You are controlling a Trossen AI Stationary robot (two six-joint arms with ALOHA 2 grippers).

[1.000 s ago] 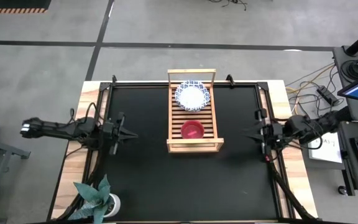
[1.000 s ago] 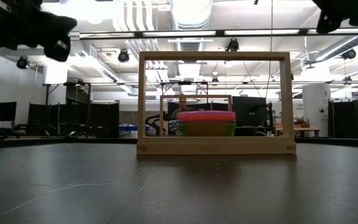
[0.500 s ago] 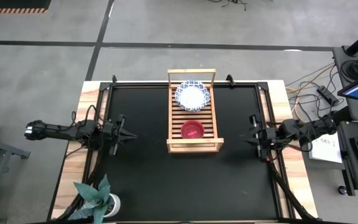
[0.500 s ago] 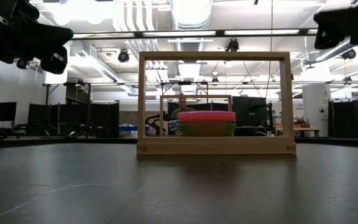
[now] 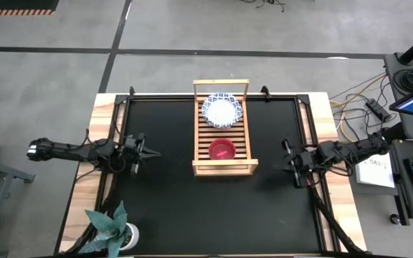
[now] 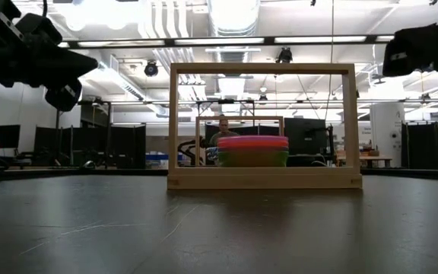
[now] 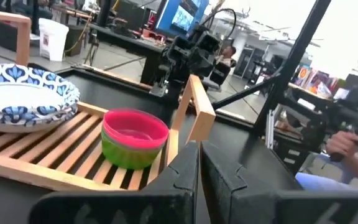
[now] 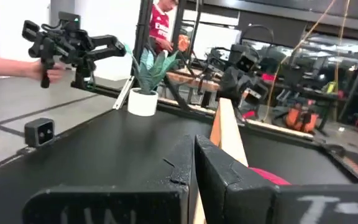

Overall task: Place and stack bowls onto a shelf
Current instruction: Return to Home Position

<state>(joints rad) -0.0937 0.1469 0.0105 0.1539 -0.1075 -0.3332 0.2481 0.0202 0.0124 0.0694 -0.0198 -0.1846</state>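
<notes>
The wooden shelf lies mid-table, its slats running across it. A stack of white bowls with blue patterned rims rests on its far half. A stack of small plain bowls with magenta on top rests on its near half; green shows underneath. In the low view the stack shows pink, orange and green bands. My left gripper hovers shut left of the shelf, above the mat. My right gripper hovers shut right of the shelf. Both point at the shelf.
A potted plant stands at the table's near left corner. Black mat lies bare around the shelf. Beyond the table, a person's hand holds a hand-held device, and cables and a keyboard lie to the right.
Both grippers have moved inward toward the shelf and come down a little, the right one also drifting toward the near edge. The bowls and the shelf have stayed still.
</notes>
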